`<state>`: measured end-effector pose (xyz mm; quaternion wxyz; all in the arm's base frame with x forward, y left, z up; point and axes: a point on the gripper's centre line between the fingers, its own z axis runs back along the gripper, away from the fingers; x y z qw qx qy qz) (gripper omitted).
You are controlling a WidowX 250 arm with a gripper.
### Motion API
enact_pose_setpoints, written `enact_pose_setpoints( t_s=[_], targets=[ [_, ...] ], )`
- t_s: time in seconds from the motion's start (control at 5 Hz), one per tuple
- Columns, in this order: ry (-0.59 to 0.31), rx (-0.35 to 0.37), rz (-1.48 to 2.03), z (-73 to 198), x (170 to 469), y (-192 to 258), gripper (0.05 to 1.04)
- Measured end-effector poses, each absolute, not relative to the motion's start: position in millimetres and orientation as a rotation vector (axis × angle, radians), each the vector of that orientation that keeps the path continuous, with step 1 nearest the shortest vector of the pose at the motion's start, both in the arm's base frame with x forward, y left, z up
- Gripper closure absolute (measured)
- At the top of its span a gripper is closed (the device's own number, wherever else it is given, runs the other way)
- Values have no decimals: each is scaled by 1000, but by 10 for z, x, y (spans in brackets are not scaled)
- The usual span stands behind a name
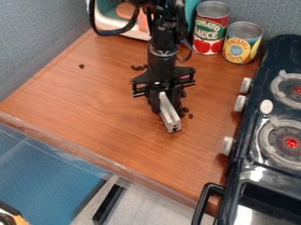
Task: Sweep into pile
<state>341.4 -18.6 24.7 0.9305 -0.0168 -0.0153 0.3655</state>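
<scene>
A glossy black toy stove is standing along the right of the brown wooden counter. The black two-finger gripper is pinching a straight silvery bar between its fingers. Small round dark beans are lying just right of the bar, others farther back on the left. Behind, a red-and-white can and a yellow-and-blue can are standing upright

Here's the black two-finger gripper, clamped on a slim silver metal bar over the brown wooden counter! Small dark round pieces sit close beside the bar, one well apart toward the left. Two colourful labelled tin cans stand behind, near a black toy stove.
</scene>
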Motion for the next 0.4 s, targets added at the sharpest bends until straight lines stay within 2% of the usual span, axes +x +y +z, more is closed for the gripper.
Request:
enact_pose_setpoints(
  t_s=[0.2,0.4],
  targets=[
    [-49,-80,772,626,3421,20,705],
    [-70,-95,817,980,3344,432,704]
  ],
)
